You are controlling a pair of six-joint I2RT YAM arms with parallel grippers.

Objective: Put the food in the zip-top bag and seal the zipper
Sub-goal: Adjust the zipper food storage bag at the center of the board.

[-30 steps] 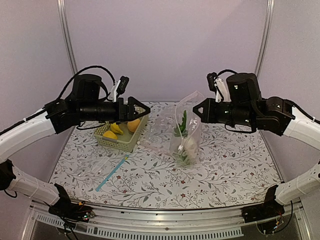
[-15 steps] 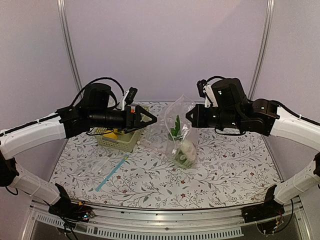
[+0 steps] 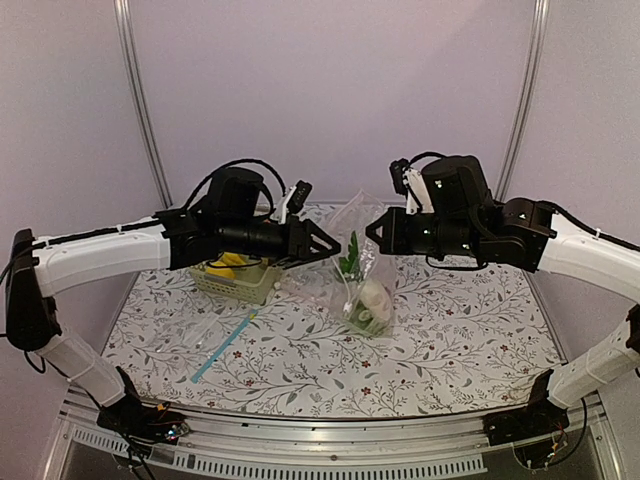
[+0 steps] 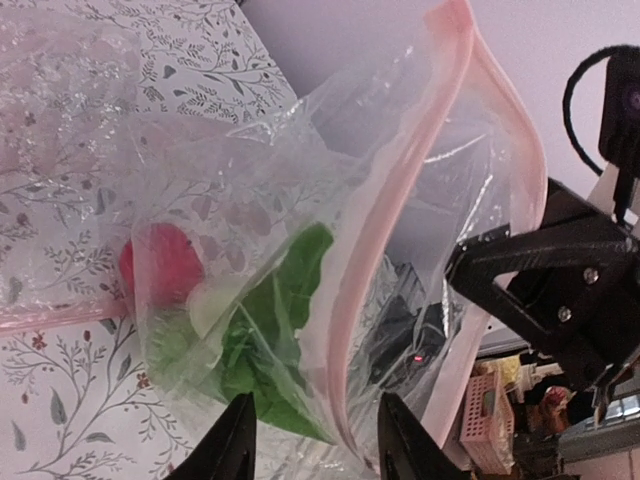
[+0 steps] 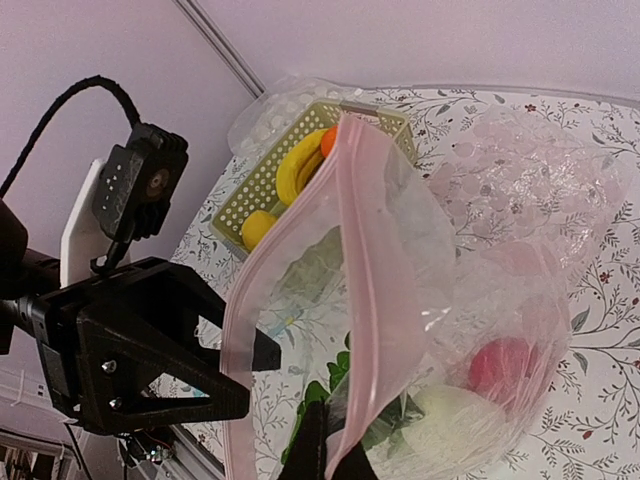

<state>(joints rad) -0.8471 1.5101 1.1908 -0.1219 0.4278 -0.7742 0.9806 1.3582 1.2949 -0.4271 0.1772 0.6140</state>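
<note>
While the bag (image 3: pixel 365 285) is held upright at mid-desk (image 3: pixel 460 340), greens (image 4: pixel 265 340), a red fruit (image 4: pixel 160 265) and a radish (image 5: pixel 450 415) are seen inside it. Its zipper (image 5: pixel 375 260) is pinched by the closed right tool (image 5: pixel 325 455). The left tool (image 4: pixel 315 425) is held apart, astride the zipper. A banana (image 5: pixel 295 170) is seen in the basket (image 3: pixel 240 288).

Zip-top bag (image 4: pixel 250 150): crinkly, glossy transparent plastic; zipper (image 4: pixel 398 180): smooth pale pink plastic strip. Basket (image 5: pixel 250 190): matt lattice plastic. Table (image 3: pixel 450 350): matt, floral-printed surface.
</note>
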